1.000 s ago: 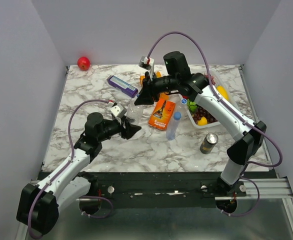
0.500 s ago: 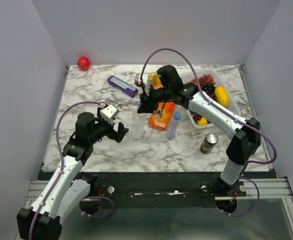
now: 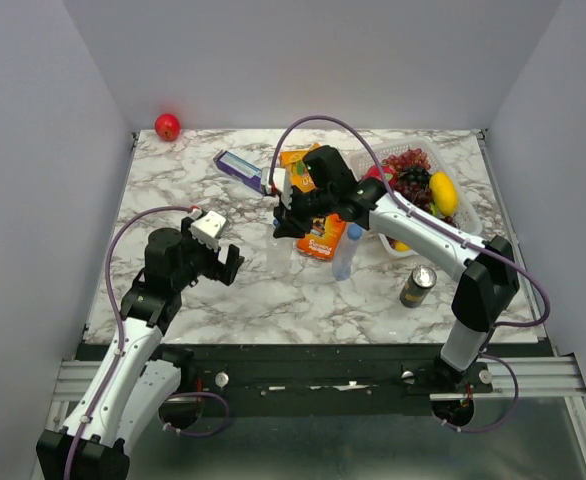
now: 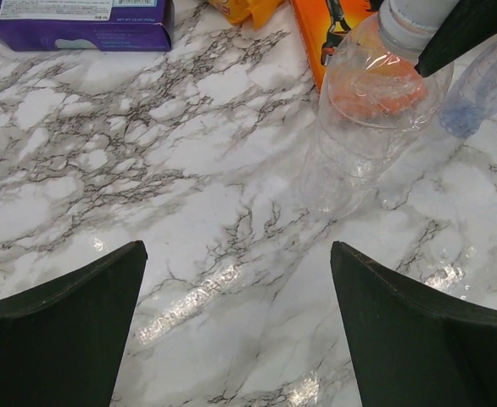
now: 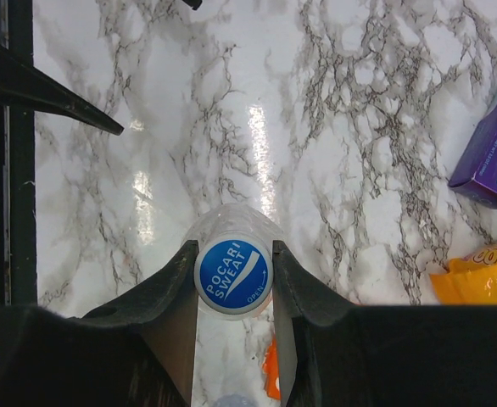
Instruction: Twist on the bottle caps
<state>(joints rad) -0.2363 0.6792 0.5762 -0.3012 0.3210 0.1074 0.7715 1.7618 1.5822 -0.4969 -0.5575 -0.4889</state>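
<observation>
The right hand (image 5: 234, 250) is pinching a blue cap (image 5: 232, 275). Its two fingers (image 5: 176, 292) press on either side of the cap at the lower centre of the right wrist view. The cap sits on the neck of a clear bottle (image 4: 363, 127), which stands on the marble bench (image 3: 273, 290) directly under that hand, a little above the middle of the top view.

The left hand (image 4: 240, 331) is spread wide and holds nothing. It sits apart from the bottle, which lies beyond its fingers at the upper right of the left wrist view. In the top view this hand (image 3: 228, 265) is left of centre.

A second bottle (image 3: 344, 258) with its own blue cap (image 3: 354, 232) stands just right of centre, beside an orange packet (image 3: 323, 238). A purple box (image 3: 235, 165) lies nearer the upper left.
</observation>
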